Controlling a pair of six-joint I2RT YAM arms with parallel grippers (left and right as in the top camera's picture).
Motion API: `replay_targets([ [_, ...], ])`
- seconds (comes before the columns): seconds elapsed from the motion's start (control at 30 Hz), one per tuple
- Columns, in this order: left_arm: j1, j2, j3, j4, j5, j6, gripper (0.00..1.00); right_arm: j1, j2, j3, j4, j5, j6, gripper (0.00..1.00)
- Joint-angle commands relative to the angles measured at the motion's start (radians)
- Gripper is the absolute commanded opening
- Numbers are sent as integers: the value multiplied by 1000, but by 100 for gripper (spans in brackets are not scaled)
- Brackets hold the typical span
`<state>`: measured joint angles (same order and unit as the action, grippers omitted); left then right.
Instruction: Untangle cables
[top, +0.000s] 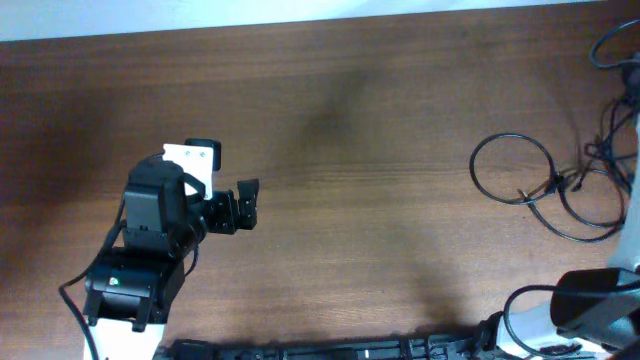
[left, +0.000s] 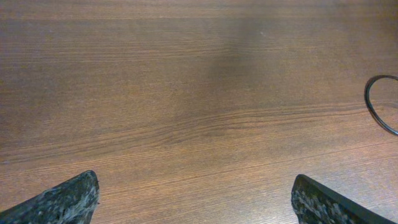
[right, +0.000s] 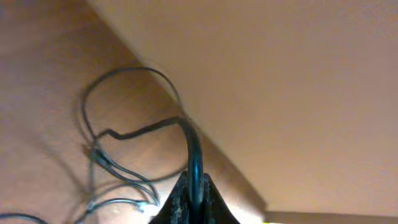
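The left arm (top: 140, 265), black with a white base, stands at the near left corner of the brown wood-grain bench (top: 380, 100). Its left tool (top: 243, 205), black and two-fingered, points right over bare wood. In the wrist view the left tool (left: 196, 208) is spread wide, one dark tip in each lower corner of the picture. Only the bench (left: 186, 93) lies between the tips, and the tool has hold of nothing. At the right edge of that view, one arc of a black loop (left: 368, 102) lies flat on the wood, well apart from the tips.

Further right in the overhead view, the cables (top: 545, 185), thin black flexible cords, lie at the far right of the bench. One round loop is on the left, and looser overlapping loops run toward the right edge. They cross at a small knot between the two.

The white-and-black right arm (top: 590, 300) sits at the near right corner. In its wrist view the right tool (right: 194, 200) is pinched together on one cord of the cables (right: 143, 129). That cord climbs from the loops on the bench (right: 37, 74) up into the closed fingers.
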<state>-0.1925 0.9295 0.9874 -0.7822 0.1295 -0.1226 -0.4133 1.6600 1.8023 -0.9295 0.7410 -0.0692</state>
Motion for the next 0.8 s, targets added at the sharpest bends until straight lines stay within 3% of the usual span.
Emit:
replay_targets([
  [0.0, 1, -1, 3, 2, -7, 16, 99, -63, -2, 12, 66, -188, 79, 4],
  [0.17, 1, -1, 3, 2, -7, 16, 99, -65, 47, 11, 257, -565, 3, 4],
  [0.3, 1, -1, 3, 2, -7, 16, 99, -65, 201, 8, 231, -580, -77, 4],
  [0.47, 1, -1, 3, 2, -7, 16, 99, -66, 285, 8, 346, -575, -76, 4],
  [0.6, 1, -1, 3, 2, -7, 16, 99, -80, 285, 8, 575, -466, -81, 4],
  [0.77, 1, -1, 3, 2, -7, 16, 99, -71, 276, 8, 1003, -535, -122, 4],
])
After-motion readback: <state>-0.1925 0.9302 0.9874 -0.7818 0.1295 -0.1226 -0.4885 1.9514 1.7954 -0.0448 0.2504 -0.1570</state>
